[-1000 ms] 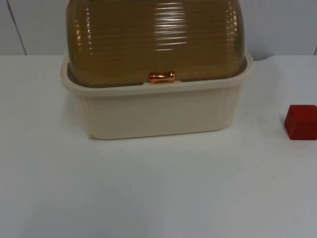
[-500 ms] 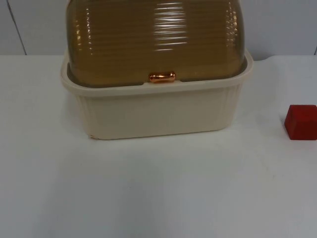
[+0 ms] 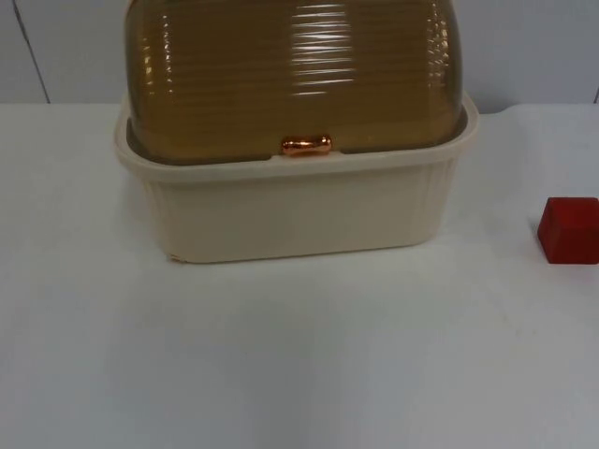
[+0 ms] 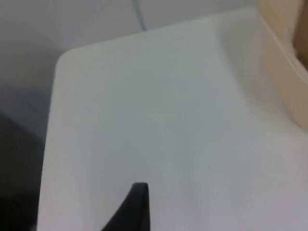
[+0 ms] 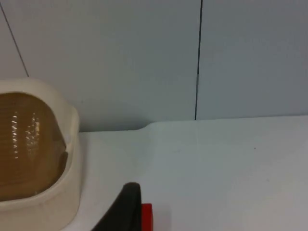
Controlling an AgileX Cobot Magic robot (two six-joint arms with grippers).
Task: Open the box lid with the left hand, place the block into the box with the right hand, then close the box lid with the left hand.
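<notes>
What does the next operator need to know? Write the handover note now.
Left gripper: over bare table, left of the box; waiting.
Right gripper: above the table, close to the red block.
Box stands mid-table; its brown lid is shut, copper handle facing front. Block sits right of the box.
Done: nothing.
Left: open lid, place block, close lid.

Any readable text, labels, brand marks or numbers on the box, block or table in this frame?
None: no words, numbers or signs can be read.
The cream box, its brown ribbed lid with copper handle, the red block and the white table all look unmarked.
</notes>
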